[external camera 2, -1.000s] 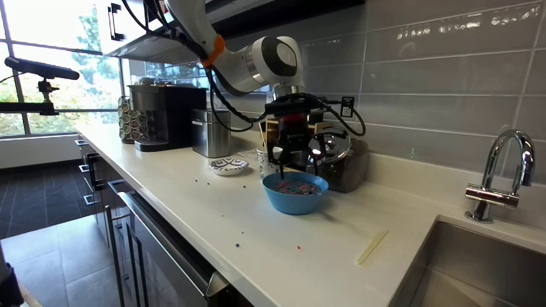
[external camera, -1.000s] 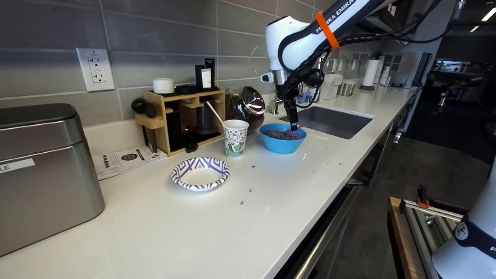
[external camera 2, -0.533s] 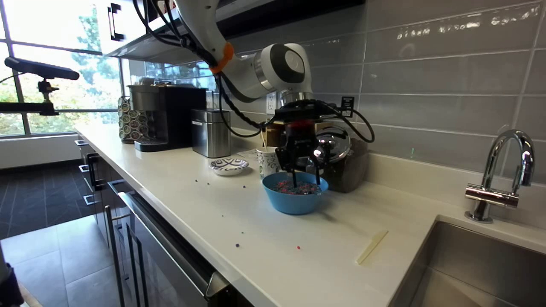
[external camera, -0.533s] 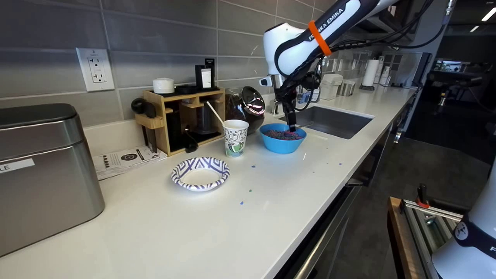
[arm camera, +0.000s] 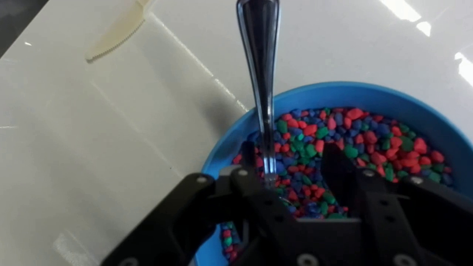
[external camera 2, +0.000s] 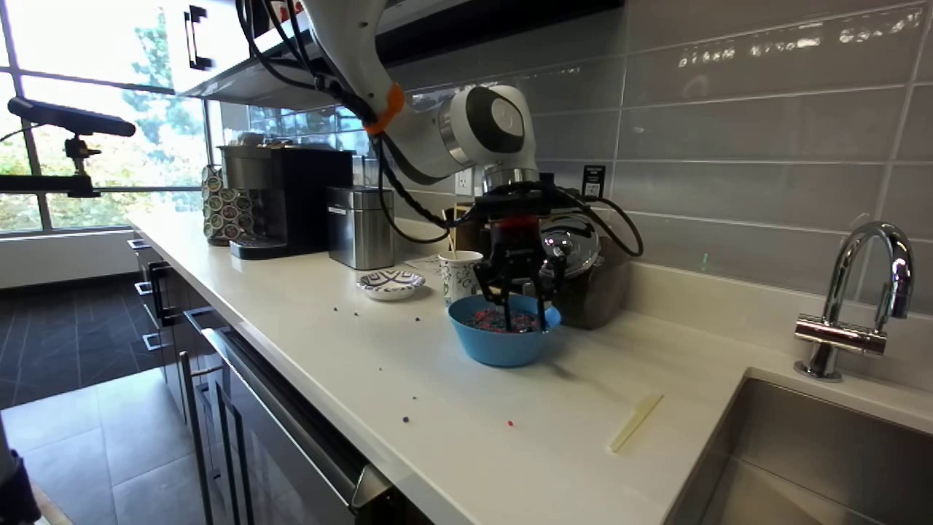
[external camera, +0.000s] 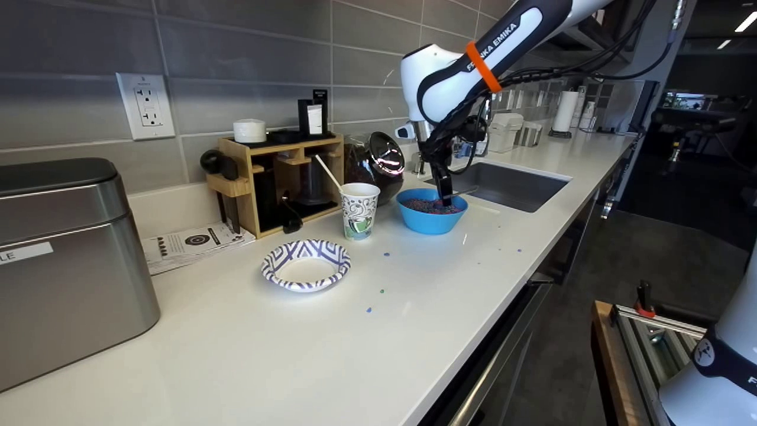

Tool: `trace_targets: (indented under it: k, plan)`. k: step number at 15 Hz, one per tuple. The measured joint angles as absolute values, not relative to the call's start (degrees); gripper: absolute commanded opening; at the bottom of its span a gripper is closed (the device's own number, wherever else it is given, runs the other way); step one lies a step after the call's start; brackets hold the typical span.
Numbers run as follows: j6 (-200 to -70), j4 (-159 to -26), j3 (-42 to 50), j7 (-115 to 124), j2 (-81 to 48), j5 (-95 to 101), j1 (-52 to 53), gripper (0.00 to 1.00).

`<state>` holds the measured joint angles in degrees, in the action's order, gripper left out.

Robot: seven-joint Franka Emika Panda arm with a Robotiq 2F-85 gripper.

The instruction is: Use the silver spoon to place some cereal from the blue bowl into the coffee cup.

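**Pincer (arm camera: 292, 153) down at the blue bowl (arm camera: 343, 95), spoon (arm camera: 263, 74) between its fingers (arm camera: 336, 166)**

So the bowl's got company on that pale tabletop (external camera 2: 466, 437). The coffee cup (external camera: 359, 216) is just beside it, not touching, with a thin light stick (external camera: 328, 171) poking out the top. Near the tiled wall (external camera: 248, 47), behind those two, there's a jar (external camera 2: 601, 281) with a shiny lid (external camera: 387, 154), and in an exterior view the pincer hardware blocks part of it. A patterned dish (external camera: 339, 260) lies near the cup, on the side away from the bowl. Going the other way you get a pale knife (external camera 2: 636, 423) lying flat, then the sink (external camera 2: 838, 415) and its chrome faucet (external camera 2: 838, 335). A few loose coloured bits (external camera: 369, 309) are scattered around too. Well apart from the bowl: a steel bin (external camera: 89, 284). The wooden organizer (external camera: 248, 201) is closer, past the cup.

Pose-wise, the arm (external camera 2: 350, 44), orange band (external camera 2: 385, 109) and all, reaches in from up high, bends, and points the pincer nearly straight down over the red, green and blue cereal (arm camera: 310, 129). The fingers stand apart with a clear gap, and the spoon's neck is in that gap, nearer one finger. Can't tell whether that one's touching it. The silver handle leans over the bowl's rim and sticks out on the sink side; the spoon's head is mostly hidden.
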<state>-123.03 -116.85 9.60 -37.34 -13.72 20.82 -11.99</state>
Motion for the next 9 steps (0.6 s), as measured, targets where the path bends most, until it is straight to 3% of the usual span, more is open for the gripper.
trace_targets:
  k: [2,3,5,6,9]
  plan:
    - [-123.4,-116.9,9.6,-37.6,-13.9,20.8,-12.0,0.36]
    - [-123.6,-116.9,9.6,-37.8,-13.9,20.8,-12.0,0.27]
    - [-124.1,-116.9,9.6,-38.0,-14.0,20.8,-12.0,0.28]
    - [-124.3,-116.9,9.6,-38.2,-14.0,20.8,-12.1,0.22]
    - [-124.6,-116.9,9.6,-38.6,-14.0,20.7,-12.2,0.16]
